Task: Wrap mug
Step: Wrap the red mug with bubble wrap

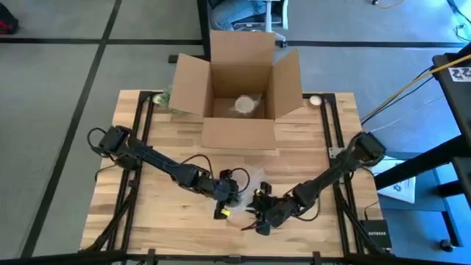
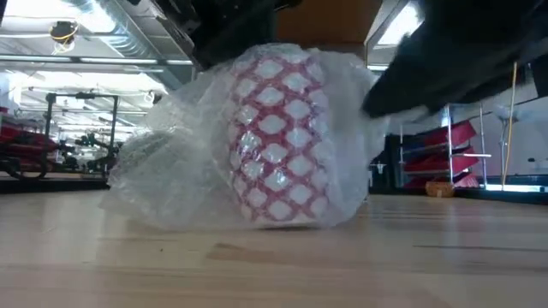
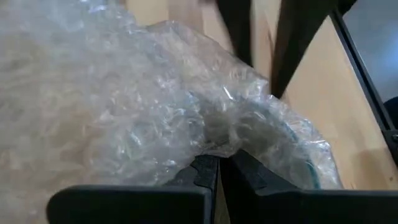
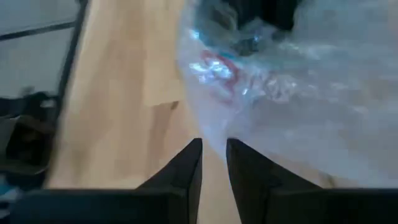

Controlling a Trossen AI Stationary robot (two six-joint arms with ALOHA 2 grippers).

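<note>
A mug (image 2: 278, 137) with a red and white lattice pattern stands on the wooden table (image 1: 162, 147) near its front edge. Clear bubble wrap (image 2: 163, 171) covers it and spreads onto the table to its left. In the high view the wrap (image 1: 252, 178) shows between the two arms. My left gripper (image 1: 227, 197) is at the bundle's left side and my right gripper (image 1: 260, 212) at its near right side. Only the left one is shut on the wrap. My left gripper pinches a bunched fold of the bubble wrap (image 3: 217, 146) between its two fingertips, coming in low from the table's left. The wrap lies slack over the mug. My right gripper is open with the wrap beyond its fingertips, coming from the table's right. The bundle rests on the table.
An open cardboard box (image 1: 239, 88) stands at the far middle of the table, with a pale wrapped thing (image 1: 245, 105) inside. A small round object (image 1: 315, 100) lies right of the box. Bare wood lies left and right of the arms.
</note>
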